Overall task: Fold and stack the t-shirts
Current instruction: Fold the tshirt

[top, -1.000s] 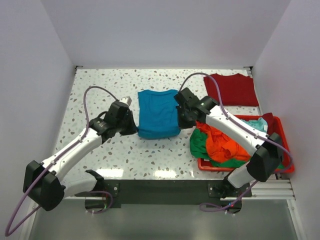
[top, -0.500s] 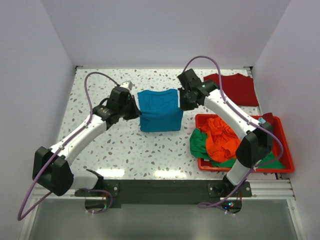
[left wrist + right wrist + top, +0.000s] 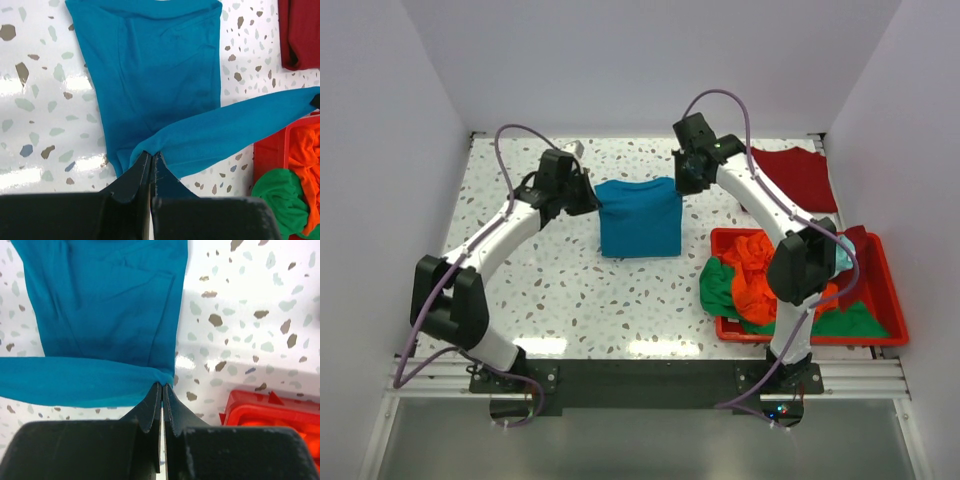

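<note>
Fold step under way on the teal-blue t-shirt. Left gripper is clamped on one corner of a raised edge, and right gripper is pinched tight on the opposite corner. The cloth between them hangs as a taut band. The rest of the shirt lies flat on the speckled table, just beyond both sets of fingertips. Judged mid-fold: the next move calls for carrying the band forward over the flat part, setting edge on edge, then letting go with both together so that nothing drags. Dark red t-shirt lies folded off to the right gripper's right. Orange t-shirt and green t-shirt wait in the red bin. No brand, label or writing can be read.
</note>
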`<action>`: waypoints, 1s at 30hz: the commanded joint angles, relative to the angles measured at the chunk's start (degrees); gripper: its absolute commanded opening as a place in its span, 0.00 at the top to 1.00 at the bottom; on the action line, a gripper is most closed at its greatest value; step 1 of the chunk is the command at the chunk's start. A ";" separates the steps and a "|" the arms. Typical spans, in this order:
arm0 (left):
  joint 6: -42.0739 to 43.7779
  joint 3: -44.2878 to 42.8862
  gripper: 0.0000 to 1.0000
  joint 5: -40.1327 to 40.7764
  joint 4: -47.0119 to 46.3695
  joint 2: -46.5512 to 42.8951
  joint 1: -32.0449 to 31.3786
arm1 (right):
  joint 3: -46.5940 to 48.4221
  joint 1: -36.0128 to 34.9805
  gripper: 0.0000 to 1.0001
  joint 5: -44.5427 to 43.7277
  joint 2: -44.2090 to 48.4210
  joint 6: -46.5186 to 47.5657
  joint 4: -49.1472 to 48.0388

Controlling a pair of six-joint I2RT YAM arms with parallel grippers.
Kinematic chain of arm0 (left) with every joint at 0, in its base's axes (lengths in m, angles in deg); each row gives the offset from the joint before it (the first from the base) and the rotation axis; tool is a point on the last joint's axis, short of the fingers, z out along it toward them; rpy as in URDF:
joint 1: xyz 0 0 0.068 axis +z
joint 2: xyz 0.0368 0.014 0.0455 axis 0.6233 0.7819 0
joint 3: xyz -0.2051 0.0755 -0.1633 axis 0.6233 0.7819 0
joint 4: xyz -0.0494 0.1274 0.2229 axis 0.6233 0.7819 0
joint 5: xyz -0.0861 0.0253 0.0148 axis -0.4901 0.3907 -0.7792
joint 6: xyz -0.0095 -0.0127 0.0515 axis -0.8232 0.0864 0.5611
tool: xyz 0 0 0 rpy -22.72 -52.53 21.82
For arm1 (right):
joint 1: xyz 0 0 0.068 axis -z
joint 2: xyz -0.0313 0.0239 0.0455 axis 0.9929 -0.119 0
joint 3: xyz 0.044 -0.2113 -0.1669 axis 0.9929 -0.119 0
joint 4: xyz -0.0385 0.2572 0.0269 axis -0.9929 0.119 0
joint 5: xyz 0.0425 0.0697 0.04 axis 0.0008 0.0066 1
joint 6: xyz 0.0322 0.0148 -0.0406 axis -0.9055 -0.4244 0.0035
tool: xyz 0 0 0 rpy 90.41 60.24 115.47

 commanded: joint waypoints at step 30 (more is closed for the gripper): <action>6.29 -19.48 1.00 -4.51 -8.14 25.79 7.57 | 23.43 6.72 1.00 5.47 -23.66 2.33 -6.34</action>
